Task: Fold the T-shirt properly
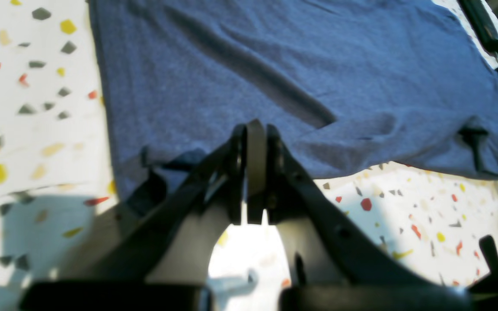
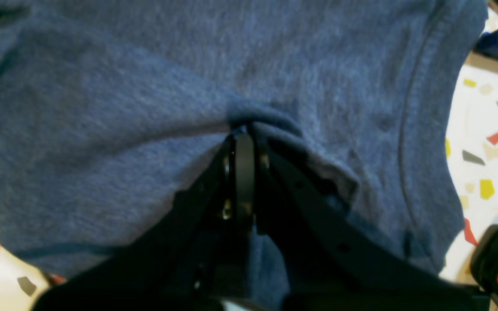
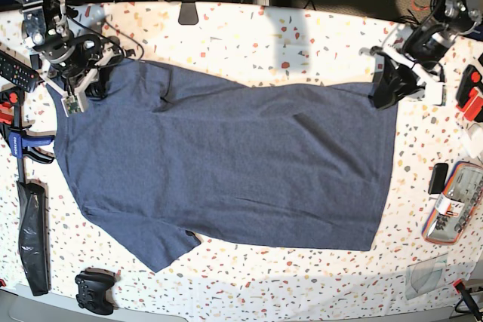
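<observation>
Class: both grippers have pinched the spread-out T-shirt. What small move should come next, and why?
Probably lift both together: the left gripper is shut on the T-shirt at its hem corner, the right gripper near the sleeve, along one long edge.

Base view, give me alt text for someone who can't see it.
A navy T-shirt is spread out over a speckled table, one long edge held up, seen from above. The right gripper pinches its edge at the image's left, the left gripper a corner at the image's right.

base: overhead, whole table [image 3: 302,43] | wrists: close, along pincers; all share T-shirt [image 3: 226,164]
</observation>
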